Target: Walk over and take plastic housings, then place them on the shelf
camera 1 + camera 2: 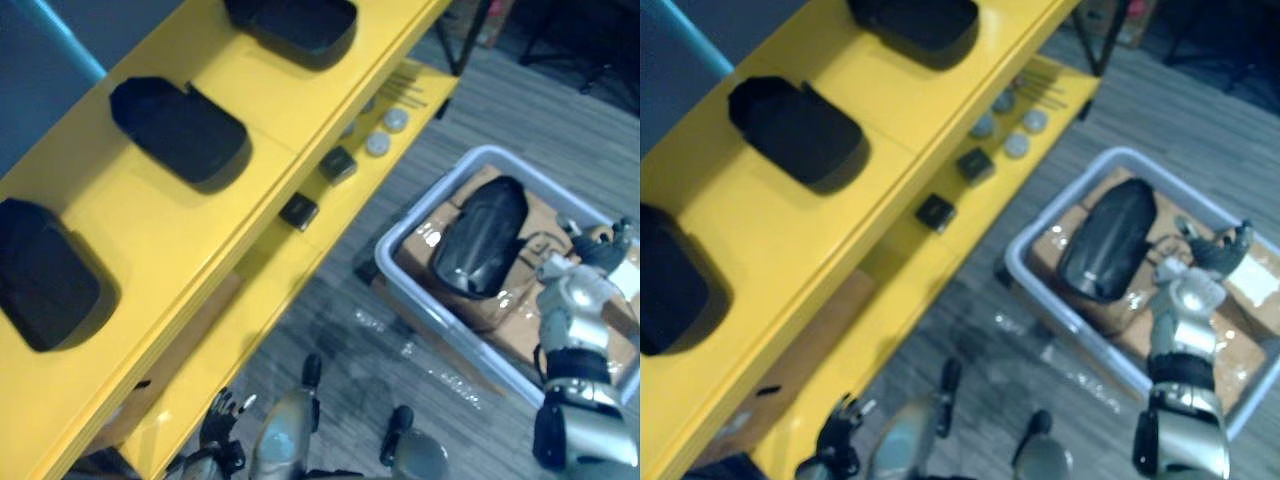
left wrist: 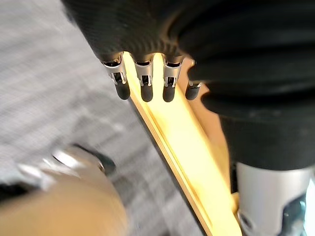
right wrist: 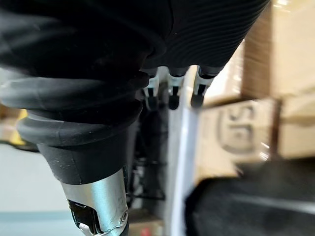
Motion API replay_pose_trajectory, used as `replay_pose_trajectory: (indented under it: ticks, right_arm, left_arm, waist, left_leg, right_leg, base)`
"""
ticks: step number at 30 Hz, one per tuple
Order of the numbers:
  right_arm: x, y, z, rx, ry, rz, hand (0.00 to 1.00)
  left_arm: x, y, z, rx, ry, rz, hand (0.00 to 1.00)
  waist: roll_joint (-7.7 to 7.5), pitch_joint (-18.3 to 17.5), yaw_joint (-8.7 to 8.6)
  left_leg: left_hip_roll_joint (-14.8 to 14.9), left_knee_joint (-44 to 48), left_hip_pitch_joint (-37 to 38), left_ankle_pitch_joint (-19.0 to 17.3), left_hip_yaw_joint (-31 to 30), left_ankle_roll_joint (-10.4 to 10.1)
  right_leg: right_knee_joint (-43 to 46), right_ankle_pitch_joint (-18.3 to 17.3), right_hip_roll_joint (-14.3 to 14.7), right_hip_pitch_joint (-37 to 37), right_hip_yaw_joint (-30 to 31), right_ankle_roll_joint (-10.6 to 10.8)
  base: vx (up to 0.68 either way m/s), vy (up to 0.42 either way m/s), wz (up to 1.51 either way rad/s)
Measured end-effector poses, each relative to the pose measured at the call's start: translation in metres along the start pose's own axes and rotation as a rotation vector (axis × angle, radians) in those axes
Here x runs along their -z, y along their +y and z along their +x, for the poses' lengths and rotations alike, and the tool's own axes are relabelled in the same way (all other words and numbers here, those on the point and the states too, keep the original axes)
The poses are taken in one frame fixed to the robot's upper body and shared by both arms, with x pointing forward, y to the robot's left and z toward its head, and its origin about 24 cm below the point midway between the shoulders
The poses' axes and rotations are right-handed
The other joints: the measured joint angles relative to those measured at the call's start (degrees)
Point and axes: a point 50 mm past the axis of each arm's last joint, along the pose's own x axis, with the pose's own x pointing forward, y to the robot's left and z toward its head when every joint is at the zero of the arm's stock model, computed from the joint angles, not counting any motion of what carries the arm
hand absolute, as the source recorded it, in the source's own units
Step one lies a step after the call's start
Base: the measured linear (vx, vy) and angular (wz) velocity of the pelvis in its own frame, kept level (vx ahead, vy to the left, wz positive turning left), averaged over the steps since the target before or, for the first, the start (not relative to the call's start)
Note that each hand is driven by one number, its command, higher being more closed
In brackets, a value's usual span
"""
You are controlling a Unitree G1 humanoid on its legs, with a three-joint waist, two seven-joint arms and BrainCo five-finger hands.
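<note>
1. Shelf (image 1: 215, 235): yellow, 2 tiers in view, standing on a grey striped floor (image 1: 330, 335).
2. Top tier: carries 3 black housings in a row along its length, well apart from one another. The near housing (image 1: 40, 275) lies at the end closest to the robot, the middle housing (image 1: 180, 130) lies halfway along, and the far housing (image 1: 295, 25) lies at the far end.
3. Lower tier: carries a black block (image 1: 299, 211) and a second block (image 1: 338, 163), both close under the top tier's front edge. A cluster of grey discs (image 1: 378, 144) sits further along, toward the far end.
4. Bin (image 1: 383, 262): pale, on the floor just off the lower tier's front edge. It holds film-wrapped cardboard boxes (image 1: 500, 305).
5. Bin housing (image 1: 482, 235): black, glossy and elongated, lying on the boxes toward the bin's shelf-side corner.
6. Right hand (image 1: 1185, 295): held over the boxes near the bin's middle, just beside the bin housing and seemingly clear of it. Its fingers (image 3: 172, 96) are spread loosely and hold nothing.
7. Left hand (image 1: 222, 415): hangs low by the lower tier's front edge at the shelf's near end. Its fingers (image 2: 144, 78) are straight, side by side, and empty.
</note>
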Motion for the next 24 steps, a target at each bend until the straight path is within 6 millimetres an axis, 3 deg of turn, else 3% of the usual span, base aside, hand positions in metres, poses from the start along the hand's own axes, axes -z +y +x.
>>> replay_pose_trajectory:
  ticks: [6,14,23,24]
  right_arm:
    - [-0.023,0.008,0.012,-0.025,-0.002,-0.069,0.0]
    - [-0.004,0.003,0.014,0.017,0.135,-0.173,0.0]
    - [-0.006,0.003,0.017,0.03,0.149,-0.27,0.0]
    - [-0.012,0.001,0.019,0.029,0.138,-0.287,0.0]
  left_arm:
    - [0.003,-0.005,0.002,0.018,0.002,0.007,0.0]
    - [0.003,-0.023,0.006,0.083,0.009,0.041,0.0]
    - [0.002,-0.027,0.005,0.08,-0.011,0.024,0.0]
    - [0.002,-0.029,0.006,0.084,-0.01,0.027,0.0]
  waist:
    - [1.94,1.3,0.2]
    - [2.35,1.5,0.16]
    - [3.02,1.8,0.15]
    - [3.68,2.2,0.29]
  left_leg:
    - [-0.9,-1.1,-2.8,2.8,-0.3,0.3]
    - [-0.4,-1.9,-4.7,4.6,-0.4,0.0]
    - [-0.3,-3.1,-5.8,5.8,-0.2,-0.2]
    - [-0.3,-3.1,-5.9,6.2,-0.3,-0.1]
  right_leg:
    - [1.7,-1.3,-1.1,-3.5,0.1,1.5]
    - [5.0,-2.1,-1.1,-7.2,0.4,1.4]
    - [7.7,-2.8,-1.5,-10.5,1.5,1.2]
    - [8.2,-2.9,-1.7,-10.8,1.4,1.1]
  base:
    - [-0.11,0.058,0.05]
    - [-0.06,0.0,0.01]
    - [-0.02,-0.004,-0.02]
    - [-0.04,-0.011,0.04]
